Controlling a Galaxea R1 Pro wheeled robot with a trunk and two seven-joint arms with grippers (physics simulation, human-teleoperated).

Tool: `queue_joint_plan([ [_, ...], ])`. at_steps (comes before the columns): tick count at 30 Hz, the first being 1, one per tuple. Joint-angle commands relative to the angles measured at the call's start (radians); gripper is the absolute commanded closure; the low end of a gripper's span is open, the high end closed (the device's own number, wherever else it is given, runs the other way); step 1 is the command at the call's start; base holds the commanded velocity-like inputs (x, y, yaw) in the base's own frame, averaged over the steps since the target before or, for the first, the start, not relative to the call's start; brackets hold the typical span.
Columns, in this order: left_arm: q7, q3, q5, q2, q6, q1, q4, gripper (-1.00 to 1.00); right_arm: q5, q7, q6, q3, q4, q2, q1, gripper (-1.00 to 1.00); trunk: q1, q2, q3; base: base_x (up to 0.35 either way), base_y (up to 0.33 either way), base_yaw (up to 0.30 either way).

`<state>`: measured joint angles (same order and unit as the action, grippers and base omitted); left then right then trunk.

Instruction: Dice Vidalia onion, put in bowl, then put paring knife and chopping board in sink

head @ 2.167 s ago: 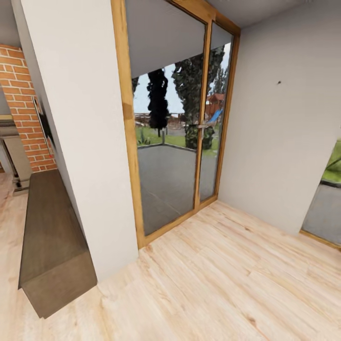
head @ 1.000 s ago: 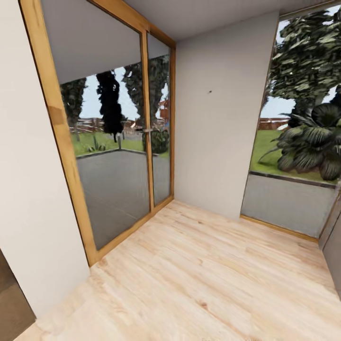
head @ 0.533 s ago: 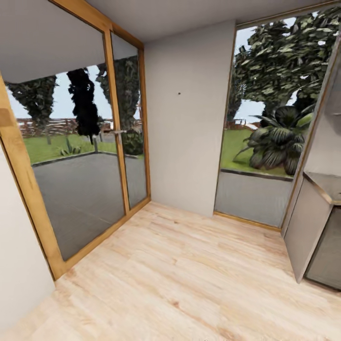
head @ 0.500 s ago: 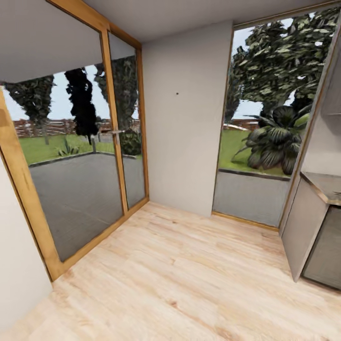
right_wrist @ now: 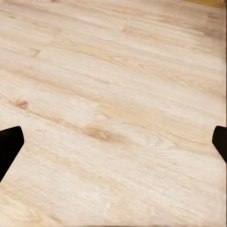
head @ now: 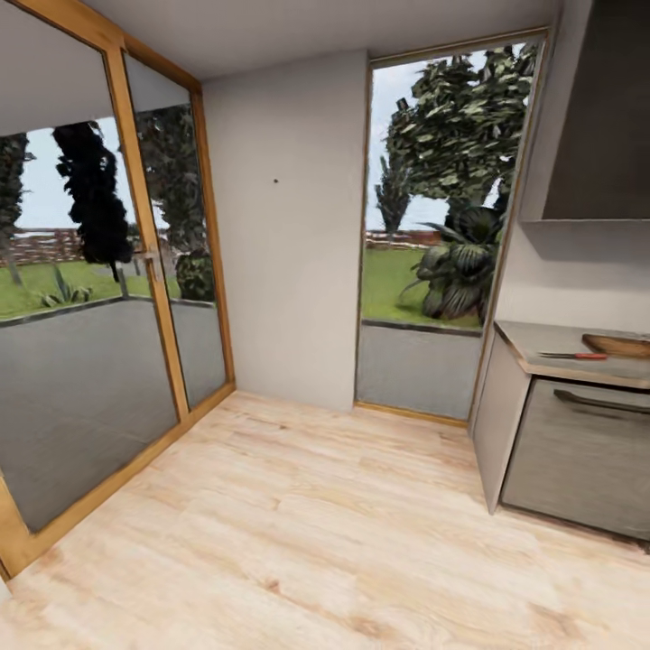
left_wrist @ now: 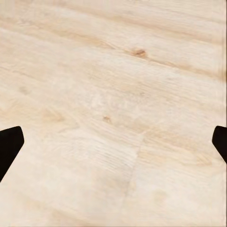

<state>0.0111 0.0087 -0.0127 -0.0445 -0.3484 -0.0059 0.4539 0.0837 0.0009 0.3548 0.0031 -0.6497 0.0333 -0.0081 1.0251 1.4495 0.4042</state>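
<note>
Where the grey glossy countertop (head: 542,341) ends at the right | small red-handled paring knife (head: 574,356) lies beside the brown wooden chopping board (head: 619,344) | no legible writing | light wood plank floor (head: 298,524) wide open | left gripper (left_wrist: 113,142) and right gripper (right_wrist: 113,142) spread wide, holding nothing, above floor.

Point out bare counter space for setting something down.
The countertop is bare from its near corner to the knife. Toward the picture's right edge the knife and chopping board crowd it.
</note>
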Motion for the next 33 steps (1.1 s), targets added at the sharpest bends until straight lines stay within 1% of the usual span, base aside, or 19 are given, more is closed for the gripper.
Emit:
queue_joint_plan([
  [1,0.001,0.001,-0.001,0.0,-0.003,0.0,0.0,-1.0,0.009,0.0,0.003,-0.002,0.001,0.0,-0.001,-1.0,0.0,0.001,0.001,0.0,-0.319,-0.265],
  [16,0.001,0.001,-0.002,0.001,-0.003,0.0,0.0,-1.0,0.009,-0.002,0.003,-0.001,0.001,0.0,-0.001,-1.0,0.0,0.001,-0.007,0.0,-0.319,-0.255],
  [21,0.001,0.001,-0.001,0.001,-0.003,0.0,0.0,-1.0,0.01,-0.004,0.003,0.0,0.001,0.0,-0.001,-1.0,0.0,0.001,-0.008,0.0,-0.319,-0.061],
  [33,0.001,0.001,-0.002,0.001,-0.003,0.0,0.0,-1.0,0.01,-0.004,0.003,0.0,0.001,0.0,0.0,-1.0,0.0,0.001,-0.008,0.0,-0.319,-0.003],
])
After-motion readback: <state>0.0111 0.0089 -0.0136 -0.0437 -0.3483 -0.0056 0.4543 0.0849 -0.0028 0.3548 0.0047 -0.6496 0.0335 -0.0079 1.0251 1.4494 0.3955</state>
